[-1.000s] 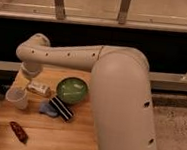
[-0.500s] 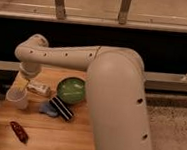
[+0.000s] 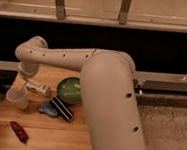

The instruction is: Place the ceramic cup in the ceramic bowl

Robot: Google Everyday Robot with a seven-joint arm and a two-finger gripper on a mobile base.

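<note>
Six things are sitting on the wooden surface (image 3: 45,135), and the robot's arm (image 3: 105,91) is covering most of its right side, so that edge and both right corners are hidden from view. The arm is reaching from the lower right across to the far left, where it is bending down toward the left edge.

The end effector (image 3: 23,85) is hanging at the left edge, directly over the ceramic cup (image 3: 16,98). Whether it is spread, pressed together or pinching the cup I cannot tell, as the wrist is blocking that part.

The ceramic cup, pale and upright, is standing at the left edge, about halfway between the far-left and near-left corners. The ceramic bowl (image 3: 69,89), green, is sitting toward the far edge, well to the right of the cup, with its right rim tucked behind the arm's big link.

A pale snack packet (image 3: 37,89) is lying between the cup and the bowl, just beside the end effector and right on the straight line from one to the other. In front of the bowl, a blue item (image 3: 48,109) is lying against a dark, flat, oblong object (image 3: 62,108), which is slanting toward the near edge and nearly touching the bowl's front rim. A red packet (image 3: 18,131) is resting toward the near-left corner, well apart from everything else.

Beyond the far edge, a dark wall is running under a metal window rail (image 3: 92,20).
</note>
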